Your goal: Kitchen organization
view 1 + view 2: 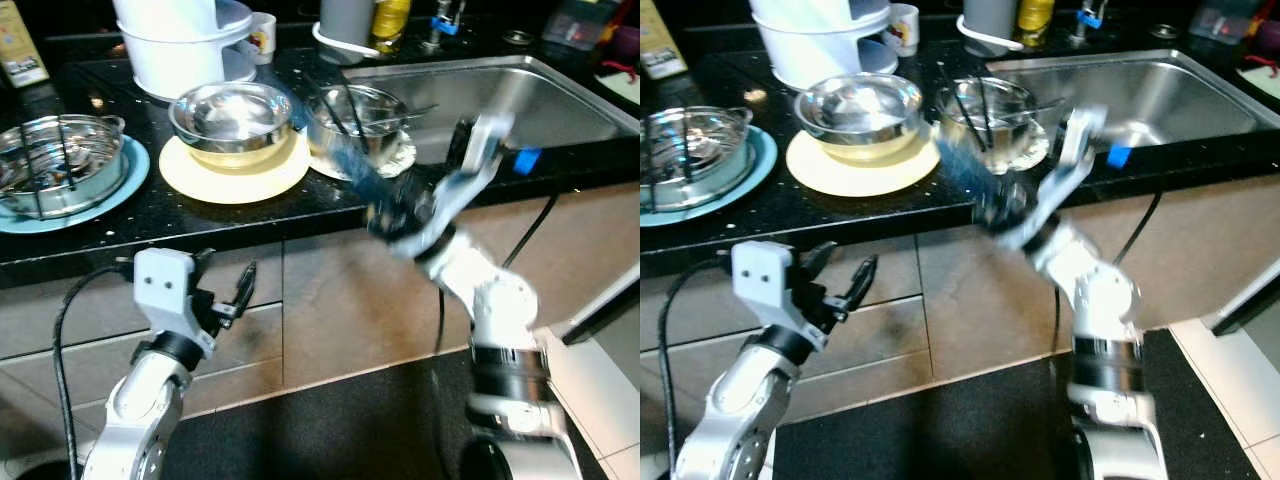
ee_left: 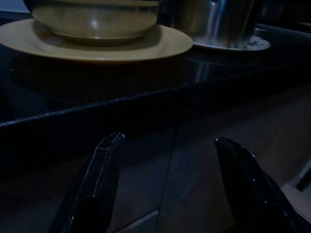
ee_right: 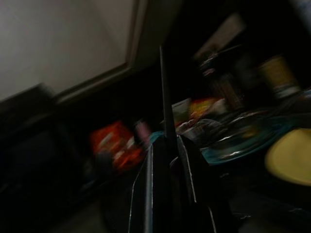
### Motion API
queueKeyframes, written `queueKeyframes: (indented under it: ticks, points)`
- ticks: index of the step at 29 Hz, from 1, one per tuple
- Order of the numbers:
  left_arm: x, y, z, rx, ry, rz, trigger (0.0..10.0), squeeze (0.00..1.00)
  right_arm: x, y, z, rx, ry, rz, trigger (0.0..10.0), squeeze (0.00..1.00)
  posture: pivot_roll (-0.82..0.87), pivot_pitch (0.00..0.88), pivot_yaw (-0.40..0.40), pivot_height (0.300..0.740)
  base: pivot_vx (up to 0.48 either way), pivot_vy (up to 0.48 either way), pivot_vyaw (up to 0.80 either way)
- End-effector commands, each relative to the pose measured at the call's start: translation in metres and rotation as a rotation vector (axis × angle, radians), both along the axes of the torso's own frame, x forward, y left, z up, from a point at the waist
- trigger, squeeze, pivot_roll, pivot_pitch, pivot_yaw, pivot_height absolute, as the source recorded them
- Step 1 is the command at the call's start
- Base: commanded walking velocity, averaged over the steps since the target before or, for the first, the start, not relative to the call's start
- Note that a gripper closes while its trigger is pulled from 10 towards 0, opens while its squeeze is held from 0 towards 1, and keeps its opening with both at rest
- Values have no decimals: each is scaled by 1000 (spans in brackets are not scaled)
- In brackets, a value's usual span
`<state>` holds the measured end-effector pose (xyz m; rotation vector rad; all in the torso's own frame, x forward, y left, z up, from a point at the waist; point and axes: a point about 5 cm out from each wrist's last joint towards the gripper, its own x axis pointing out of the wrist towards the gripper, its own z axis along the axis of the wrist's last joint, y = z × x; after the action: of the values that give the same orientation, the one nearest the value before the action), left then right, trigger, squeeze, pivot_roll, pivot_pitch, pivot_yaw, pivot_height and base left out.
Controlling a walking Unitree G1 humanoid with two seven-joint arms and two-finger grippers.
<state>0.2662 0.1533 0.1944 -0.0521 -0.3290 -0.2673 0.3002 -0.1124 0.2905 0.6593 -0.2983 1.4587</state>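
**Right arm carries a thin utensil near the tabletop's front edge**

Head views: the right end effector [image 1: 385,215] is blurred, just in front of the tabletop [image 1: 330,200] front edge, below the steel bowl with utensils [image 1: 358,120] that sits beside the sink [image 1: 520,95]. The left end effector [image 1: 235,290] hangs lower, in front of the cabinet, below the yellow plate [image 1: 235,168] with its steel bowl [image 1: 232,115]. A steamer pot [image 1: 55,160] on a blue plate sits towards the left edge.

Left wrist view: its fingers [image 2: 104,170] stand wide apart, holding nothing, aimed up at the tabletop's front edge.

Right wrist view: narrow fingers [image 3: 187,170] clamp a thin dark stick [image 3: 165,97], probably a chopstick, its long axis running straight out along the fingers. The right arm is nearer the utensil bowl, which lies up and behind it.
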Motion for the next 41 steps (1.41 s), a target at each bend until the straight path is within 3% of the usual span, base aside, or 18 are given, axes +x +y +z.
queueKeyframes:
  ticks: [1, 2, 8, 9, 10, 12, 13, 15, 22, 27, 31, 34, 38, 41]
  points:
    - [-2, 4, -8, 13, 26, 6, 10000, 0, -18, 0, -1, -22, -23, 82, 0, 0, -67, 207, -4, 740, 0, 0, 0]
    - [-2, 5, -10, 18, 32, 8, 10000, 0, -30, -7, -11, -55, 12, 87, 0, 0, -67, 207, -4, 740, 0, 0, 0]
    - [-2, 6, -11, 22, 36, 8, 10000, 0, -41, -15, -31, -133, 85, 41, 0, 0, -70, 209, -2, 740, 0, 0, 0]
    - [-2, 7, -12, 27, 41, 10, 10000, 0, -41, -16, -45, -192, 127, -1, 0, 0, -70, 209, -2, 740, 0, 0, 0]
    - [-2, 7, -12, 27, 41, 10, 10000, 0, -41, -16, -45, -192, 127, -1, 0, 0, -70, 209, -2, 740, 0, 0, 0]
    - [-2, 9, -15, 33, 52, 17, 10000, 0, -31, -17, -69, -294, 191, -122, 0, 0, -70, 209, -2, 740, 0, 0, 0]
    - [-2, 9, -15, 33, 52, 17, 10000, 0, -31, -17, -69, -294, 191, -122, 0, 0, -70, 209, -2, 740, 0, 0, 0]
    - [-3, 11, -19, 45, 71, 25, 10000, 0, -22, -21, -89, -368, 251, -235, 0, 0, -63, 216, 2, 740, 0, 0, 0]
    - [-4, 20, -29, 57, 116, 88, 10000, 0, -16, -33, -121, -506, 365, -394, 0, 0, -60, 222, 1, 740, 0, 0, 0]
    - [-5, 21, -33, 69, 133, 84, 10000, 0, -19, -40, -138, -601, 401, -428, 0, 0, -54, 227, -2, 740, 0, 0, 0]
    - [-8, 20, -40, 88, 153, 75, 10000, 0, -25, -46, -166, -708, 446, -409, 0, 0, -45, 229, -5, 740, 0, 0, 0]
    - [-11, 19, -41, 89, 150, 73, 10000, 0, -28, -49, -177, -733, 469, -416, 0, 0, -45, 229, -5, 740, 0, 0, 0]
    - [-11, 20, -39, 82, 144, 76, 10000, 0, -26, -49, -164, -635, 429, -407, 0, 0, -42, 232, -6, 740, 0, 0, 0]
    - [-11, 20, -39, 83, 144, 73, 10000, 0, -29, -47, -161, -624, 403, -363, 0, 0, -43, 233, -5, 740, 0, 0, 0]
